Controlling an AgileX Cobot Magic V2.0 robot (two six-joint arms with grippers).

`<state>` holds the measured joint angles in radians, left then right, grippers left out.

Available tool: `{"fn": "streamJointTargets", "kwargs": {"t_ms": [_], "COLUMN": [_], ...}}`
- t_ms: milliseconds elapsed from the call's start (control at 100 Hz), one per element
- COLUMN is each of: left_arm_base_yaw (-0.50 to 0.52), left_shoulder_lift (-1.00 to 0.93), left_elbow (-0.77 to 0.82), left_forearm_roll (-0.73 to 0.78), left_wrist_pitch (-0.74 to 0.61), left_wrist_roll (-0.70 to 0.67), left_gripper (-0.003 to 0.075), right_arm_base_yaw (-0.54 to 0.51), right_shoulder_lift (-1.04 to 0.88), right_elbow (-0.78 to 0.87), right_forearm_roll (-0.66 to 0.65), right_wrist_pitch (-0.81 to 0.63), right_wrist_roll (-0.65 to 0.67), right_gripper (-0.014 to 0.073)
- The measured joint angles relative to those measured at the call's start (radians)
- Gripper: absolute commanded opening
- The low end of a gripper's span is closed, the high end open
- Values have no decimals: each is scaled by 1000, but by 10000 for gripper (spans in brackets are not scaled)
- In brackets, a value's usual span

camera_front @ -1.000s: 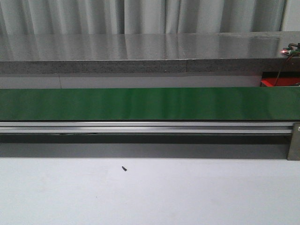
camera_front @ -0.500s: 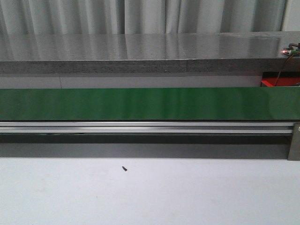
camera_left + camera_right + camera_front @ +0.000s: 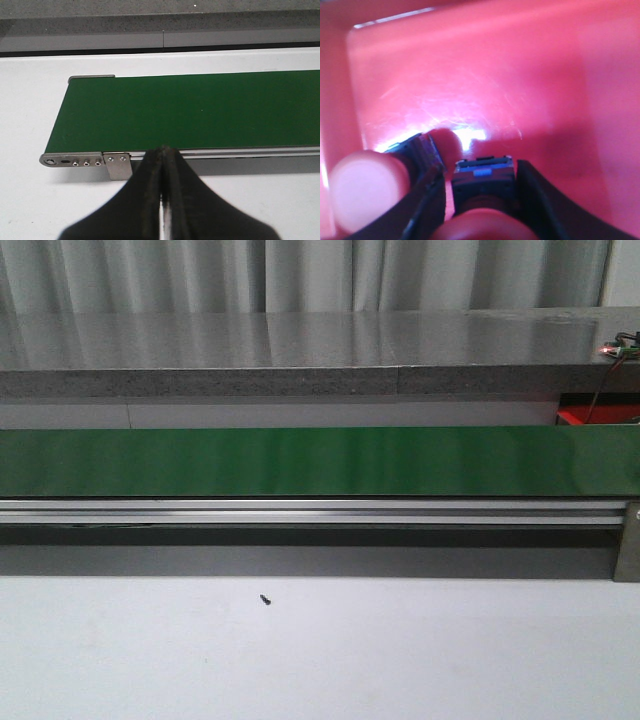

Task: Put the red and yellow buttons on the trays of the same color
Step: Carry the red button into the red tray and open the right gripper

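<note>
Inside the red tray point(image 3: 485, 65), our right gripper point(image 3: 482, 200) clamps a button point(image 3: 482, 180); our left gripper point(image 3: 163, 200) hangs closed, empty, before the green belt point(image 3: 200, 110).

I am seeing the front camera looking level across the white desk point(image 3: 400, 660) at the green conveyor belt point(image 3: 300, 462) side-on. My left wrist camera is looking down over its closed jaws at that same belt's end point(image 3: 190, 110). My right wrist camera is sitting very close inside the red tray point(image 3: 485, 75).
</note>
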<state>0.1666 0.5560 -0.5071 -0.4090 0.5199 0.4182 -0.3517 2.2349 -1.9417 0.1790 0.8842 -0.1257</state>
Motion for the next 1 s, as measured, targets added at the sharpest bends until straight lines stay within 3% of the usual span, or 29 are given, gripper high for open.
{"fn": "streamJointTargets", "kwargs": {"t_ms": [490,560,730,1000], "left_arm_base_yaw": [0,0,0,0], "left_shoulder_lift": [0,0,0,0], "left_elbow": [0,0,0,0], "left_forearm_roll": [0,0,0,0], "left_wrist_pitch": [0,0,0,0], "left_wrist_roll": [0,0,0,0], "left_gripper": [-20,-20,-20,-20], "right_arm_base_yaw": [0,0,0,0], "right_shoulder_lift": [67,73,73,51], "right_elbow": [-4,-4,-4,-4], "right_forearm_roll": [-8,-8,-8,-9], "right_wrist_pitch": [-24,-32,-32,-48], "right_wrist_roll": [0,0,0,0], "right_gripper": [160,213,485,494]}}
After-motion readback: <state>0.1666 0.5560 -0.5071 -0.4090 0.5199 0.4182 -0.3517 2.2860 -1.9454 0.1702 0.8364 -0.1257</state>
